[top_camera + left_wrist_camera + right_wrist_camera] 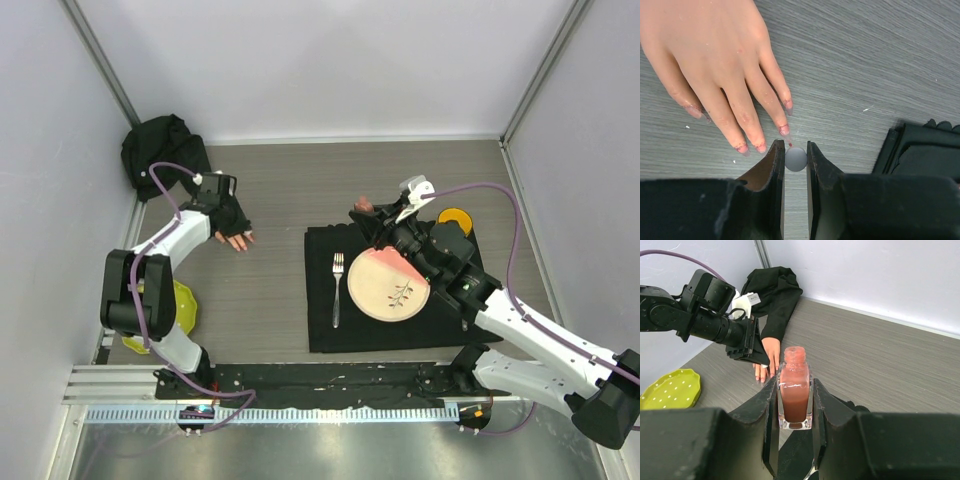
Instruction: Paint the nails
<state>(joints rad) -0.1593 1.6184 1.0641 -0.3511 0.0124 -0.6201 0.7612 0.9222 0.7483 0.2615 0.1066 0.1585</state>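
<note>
The pale pink mannequin hand (715, 55) lies palm down on the grey table, its black sleeve (163, 150) at the back left. Its nails (784, 130) are glossy pinkish-red with smeared edges. My left gripper (795, 159) is shut on the round grey cap of the polish brush (795, 160); the red brush tip (790, 145) sits just below one fingertip nail. In the top view the left gripper (226, 216) is over the hand (238, 240). My right gripper (795, 400) is shut on the open bottle of pinkish polish (794, 387), held upright above the black mat (330, 330).
A pink plate (388, 285) and a fork (337, 288) lie on the black mat. A yellow-green dotted plate (185, 305) sits at the left near the left arm. An orange round thing (456, 217) is at the mat's far right. White walls enclose the table.
</note>
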